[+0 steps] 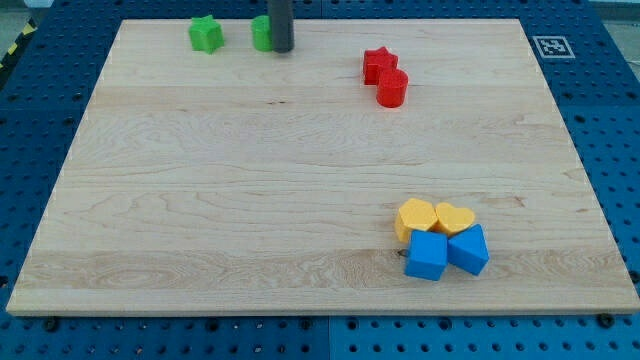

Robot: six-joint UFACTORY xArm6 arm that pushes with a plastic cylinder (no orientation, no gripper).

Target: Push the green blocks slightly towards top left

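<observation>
A green star-shaped block (pixel 206 34) sits near the view's top left on the wooden board (pixel 250 180). A second green block (pixel 261 33), shape unclear, sits just to its right, partly hidden by my rod. My tip (pixel 283 49) stands against that block's right side, touching or nearly touching it.
A red star-shaped block (pixel 379 64) and a red cylinder (pixel 392 88) touch each other at the top right of centre. At the bottom right, a yellow hexagon-like block (pixel 416 217), a yellow heart (pixel 454 218) and two blue blocks (pixel 427 256) (pixel 468 249) cluster together.
</observation>
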